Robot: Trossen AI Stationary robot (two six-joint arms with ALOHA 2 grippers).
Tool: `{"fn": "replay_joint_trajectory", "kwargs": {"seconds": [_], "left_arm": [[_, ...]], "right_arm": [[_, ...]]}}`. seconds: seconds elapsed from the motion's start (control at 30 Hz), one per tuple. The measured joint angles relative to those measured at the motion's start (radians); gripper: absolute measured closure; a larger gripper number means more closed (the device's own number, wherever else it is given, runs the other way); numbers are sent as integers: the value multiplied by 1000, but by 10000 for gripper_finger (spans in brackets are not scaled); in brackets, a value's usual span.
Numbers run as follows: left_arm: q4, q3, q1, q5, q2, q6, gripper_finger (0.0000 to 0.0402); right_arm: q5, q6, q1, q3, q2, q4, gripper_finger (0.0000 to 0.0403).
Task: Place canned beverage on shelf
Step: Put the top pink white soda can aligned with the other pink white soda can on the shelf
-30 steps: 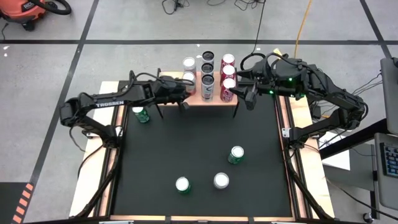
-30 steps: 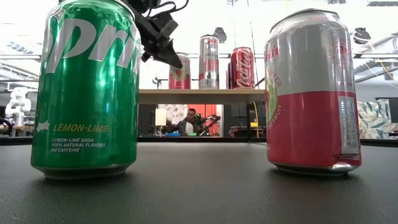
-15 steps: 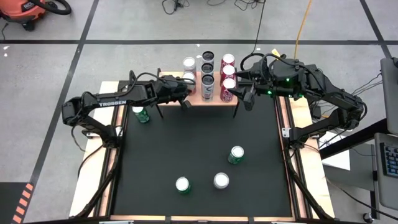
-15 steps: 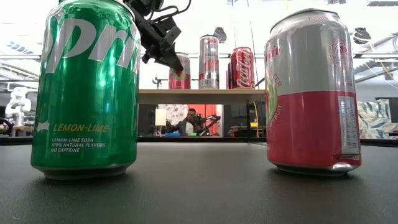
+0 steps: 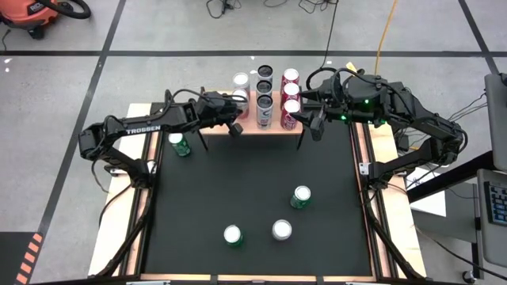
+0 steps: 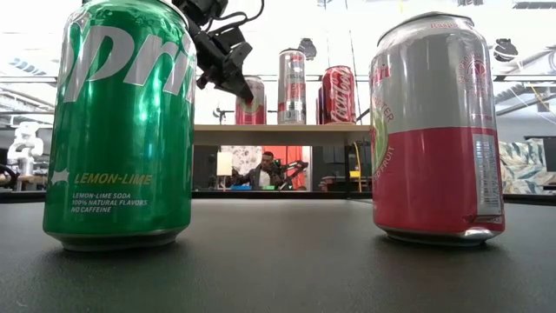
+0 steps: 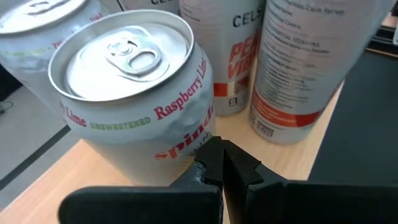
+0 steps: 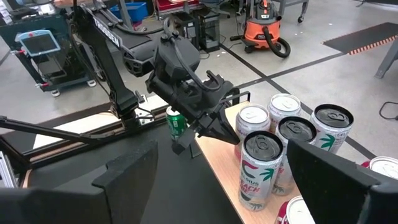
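The shelf (image 5: 271, 128), a wood plank on thin black legs, stands at the table's far edge and bears several upright cans in three rows. The nearest can of the left row is a white raspberry-lime can (image 7: 130, 93), also seen from above (image 5: 240, 100). My left gripper (image 5: 235, 126) is shut, and its tips (image 7: 219, 163) stand at that can's lower side wall. My right gripper (image 5: 311, 119) hangs open above the shelf's right end beside the red cans (image 5: 290, 105), with nothing between its fingers. My left gripper points its shut fingertips (image 7: 214, 149) at the lower side wall (image 7: 186, 140) of the raspberry-lime can, slanting down from the table's near left. The view runs along the fingers, so I cannot tell whether they touch it. The can stands upright on the shelf.
A green can (image 5: 180, 145) stands on the black table beside the left arm. Three more cans (image 5: 300, 197), (image 5: 281, 230), (image 5: 232, 236) stand toward the near edge. In the low view two of them, the green one (image 6: 122, 122) and the red-and-white one (image 6: 434, 130), fill the foreground.
My left gripper, still shut, has swung a little toward the far edge, closer to the white can at the shelf's left end. The cans on the shelf stand as before.
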Motion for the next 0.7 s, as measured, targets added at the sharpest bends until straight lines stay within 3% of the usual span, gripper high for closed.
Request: {"fn": "replay_joint_trajectory", "kwargs": {"seconds": [0.5,0.7], "left_arm": [[33,1,11,51,0,0,401],[-160,28,8,82,-73,11,401]], "right_arm": [[0,0,0,0,0,0,71],[0,4,0,0,0,-1,71]]}}
